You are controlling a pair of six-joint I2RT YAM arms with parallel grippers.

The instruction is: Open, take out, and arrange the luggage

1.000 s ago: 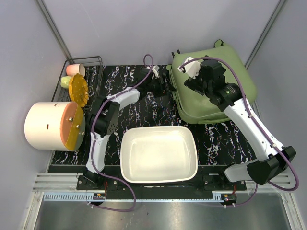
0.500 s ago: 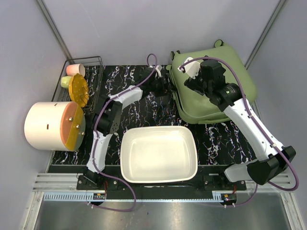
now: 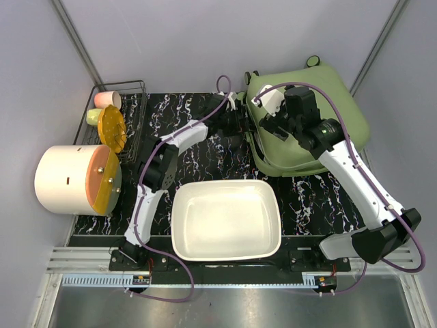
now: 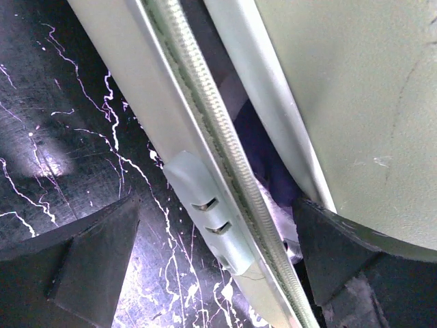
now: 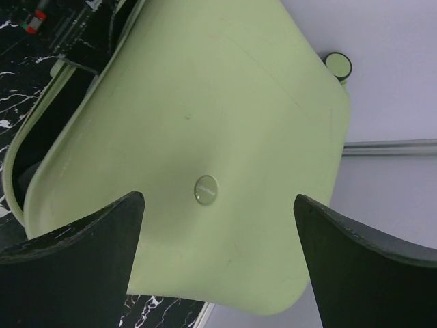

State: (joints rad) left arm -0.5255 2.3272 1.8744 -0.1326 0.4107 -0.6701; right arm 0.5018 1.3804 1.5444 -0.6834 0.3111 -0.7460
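Far left, a white cylinder (image 3: 68, 179) is seen lying on its side. A wire rack (image 3: 134, 87) is set behind it, with cups (image 3: 107, 100) and an orange disc (image 3: 111, 128) in it. The white bin (image 3: 179, 205) is placed centre-front on the black marbled table (image 3: 314, 198). The left gripper (image 3: 235, 121) is reached out to the luggage's left edge. In the left wrist view its jaws are spread wide, the zipper rim (image 4: 205, 102) is straddled and nothing is clamped. A dark gap is visible under the lid there. The luggage (image 3: 331, 89) is located back right, its far corner off the table. The right gripper (image 3: 274, 127) is held over the lid, jaws released and nothing grasped. A wheel (image 5: 338, 63) is seen at the far corner.
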